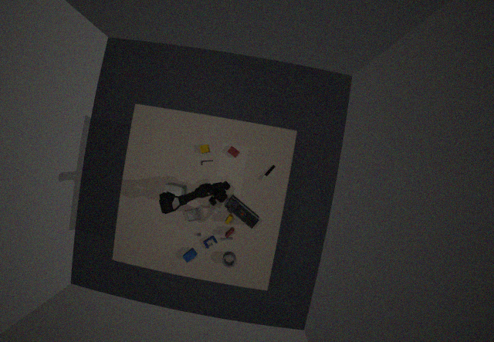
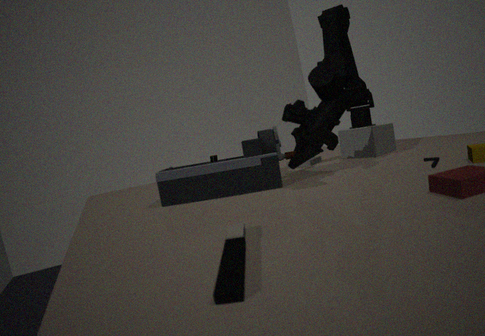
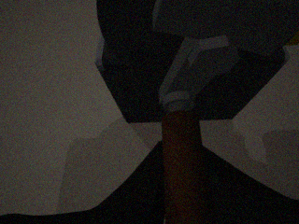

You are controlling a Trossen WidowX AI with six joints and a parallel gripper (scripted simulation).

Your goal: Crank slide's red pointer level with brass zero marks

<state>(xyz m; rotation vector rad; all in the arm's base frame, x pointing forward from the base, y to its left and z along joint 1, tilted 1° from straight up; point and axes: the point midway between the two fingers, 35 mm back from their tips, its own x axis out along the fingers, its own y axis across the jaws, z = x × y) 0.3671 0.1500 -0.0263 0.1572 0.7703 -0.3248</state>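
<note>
The machine [image 1: 251,219] [image 2: 219,185] is a long dark grey box lying on the table. A small orange-red spot [image 1: 241,213] shows on its top in the top view; whether it is the pointer, and its level against the brass marks, is too small and dark to tell. The grey crank arm [image 3: 206,65] is at the machine's near end. Its orange-brown handle [image 2: 289,155] [image 3: 181,154] sticks out toward my arm. My gripper [image 2: 293,163] [image 3: 176,147] is shut on the handle, with a dark finger on each side of it in the wrist view.
A yellow block [image 1: 228,218] and a red object [image 1: 229,232] lie beside the machine. A grey ring [image 1: 228,259], blue bracket [image 1: 207,239] and blue block [image 1: 190,255] are farther off. A black-handled tool [image 1: 269,170] [image 2: 231,269], red block [image 1: 233,151] [image 2: 456,182] and yellow block [image 1: 204,148] lie on the other side.
</note>
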